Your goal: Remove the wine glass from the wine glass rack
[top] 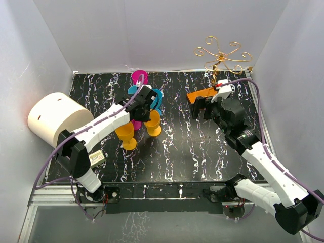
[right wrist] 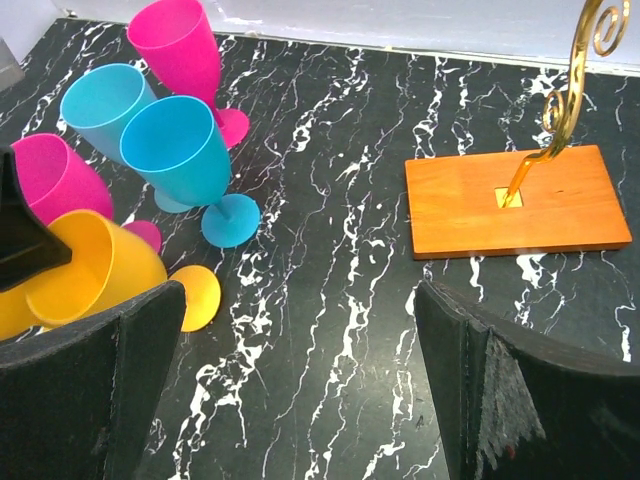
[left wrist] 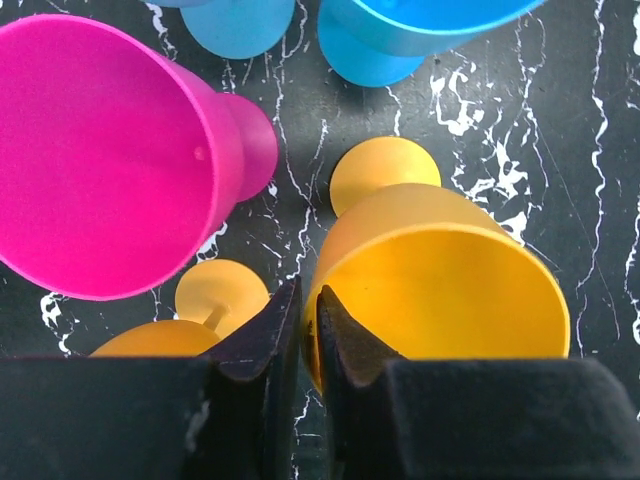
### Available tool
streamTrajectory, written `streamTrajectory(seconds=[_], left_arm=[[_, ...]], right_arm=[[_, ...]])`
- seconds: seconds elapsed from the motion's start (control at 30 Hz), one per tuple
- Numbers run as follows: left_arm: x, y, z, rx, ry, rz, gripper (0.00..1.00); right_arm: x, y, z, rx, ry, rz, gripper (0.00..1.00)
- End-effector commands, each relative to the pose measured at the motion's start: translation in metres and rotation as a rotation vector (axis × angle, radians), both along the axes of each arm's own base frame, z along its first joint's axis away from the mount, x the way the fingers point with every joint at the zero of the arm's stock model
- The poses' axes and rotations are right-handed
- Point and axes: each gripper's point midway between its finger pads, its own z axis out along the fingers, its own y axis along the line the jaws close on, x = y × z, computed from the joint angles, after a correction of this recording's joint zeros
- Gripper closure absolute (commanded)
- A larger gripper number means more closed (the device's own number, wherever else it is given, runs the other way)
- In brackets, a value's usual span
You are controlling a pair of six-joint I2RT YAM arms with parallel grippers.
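The wine glass rack (top: 221,52) is a gold wire stand on an orange base (right wrist: 515,200) at the back right, and no glass hangs from the curled arms that show. Several wine glasses cluster at centre-left. My left gripper (left wrist: 310,312) is shut on the rim of a yellow wine glass (left wrist: 450,290), which stands upright with its foot on the table (top: 153,125). A second yellow glass (top: 126,134), a pink glass (left wrist: 100,160) and blue glasses (right wrist: 180,150) crowd around it. My right gripper (right wrist: 300,370) hangs open over the bare table just in front of the rack's base, holding nothing.
A large white cylinder (top: 54,119) sits at the left edge of the black marbled table (top: 192,152). A small pale box (top: 97,158) lies by the left arm's base. White walls enclose the back and both sides.
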Motion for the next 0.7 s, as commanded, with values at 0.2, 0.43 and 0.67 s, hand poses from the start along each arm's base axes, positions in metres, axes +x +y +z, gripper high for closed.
streamTrajectory(seconds=[0.2,0.43,0.67], left_arm=[[0.002,0.012,0.011,-0.003,-0.001,0.013,0.74],[0.002,0.005,0.040,-0.076,-0.043,-0.006,0.59],[0.004,-0.001,0.091,-0.154,-0.127,-0.033,0.36]], right_arm=[[-0.005,0.004,0.024,0.061,-0.044,0.030,0.02],[0.000,-0.011,0.029,0.059,-0.034,-0.065,0.02],[0.002,-0.036,0.055,0.045,-0.028,-0.203,0.02]])
